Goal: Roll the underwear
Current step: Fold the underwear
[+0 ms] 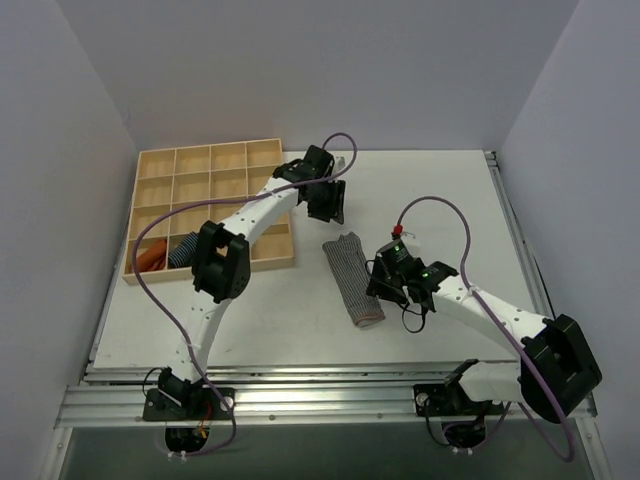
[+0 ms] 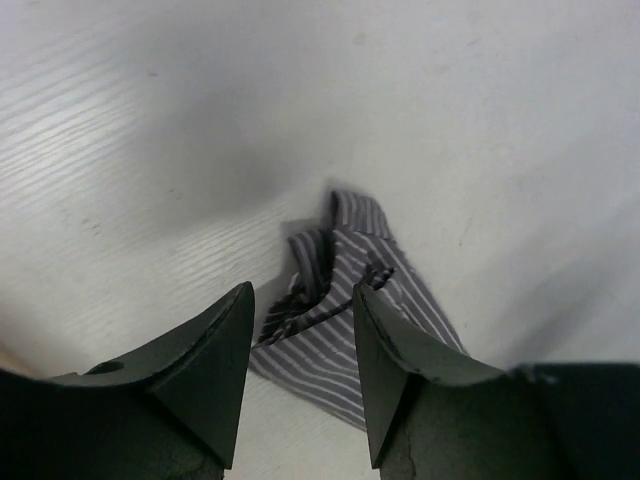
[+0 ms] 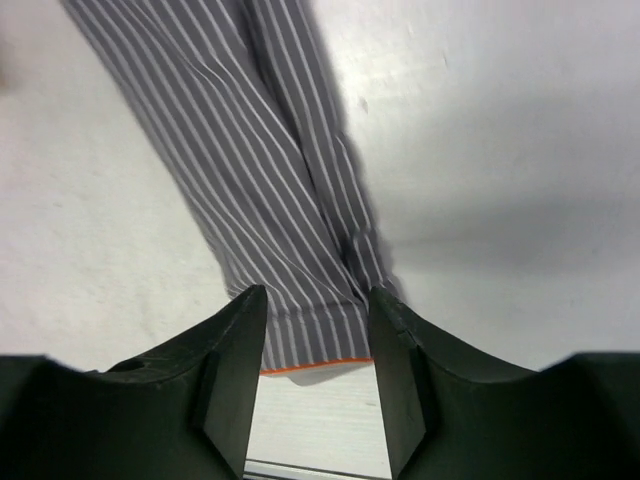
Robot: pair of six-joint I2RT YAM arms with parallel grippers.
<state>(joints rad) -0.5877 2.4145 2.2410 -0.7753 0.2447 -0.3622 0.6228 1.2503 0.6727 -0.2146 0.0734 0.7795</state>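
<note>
Right gripper [image 3: 316, 300] closest to you: jaws apart, nothing pinched, hanging over near end of underwear [image 1: 352, 280]. Garment lies as long folded strip mid-table [image 1: 450, 200], running away from you. Imo, catch near hem square, grab all layers, roll tight and even. Left gripper [image 2: 300, 295] at far end, open too, empty. Maybe use it to pin strip so cloth won't skid.

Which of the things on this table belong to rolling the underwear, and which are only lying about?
For the job: underwear, left gripper, right gripper.
Lying about: wooden tray, with orange cloth and blue striped roll in it.
</note>
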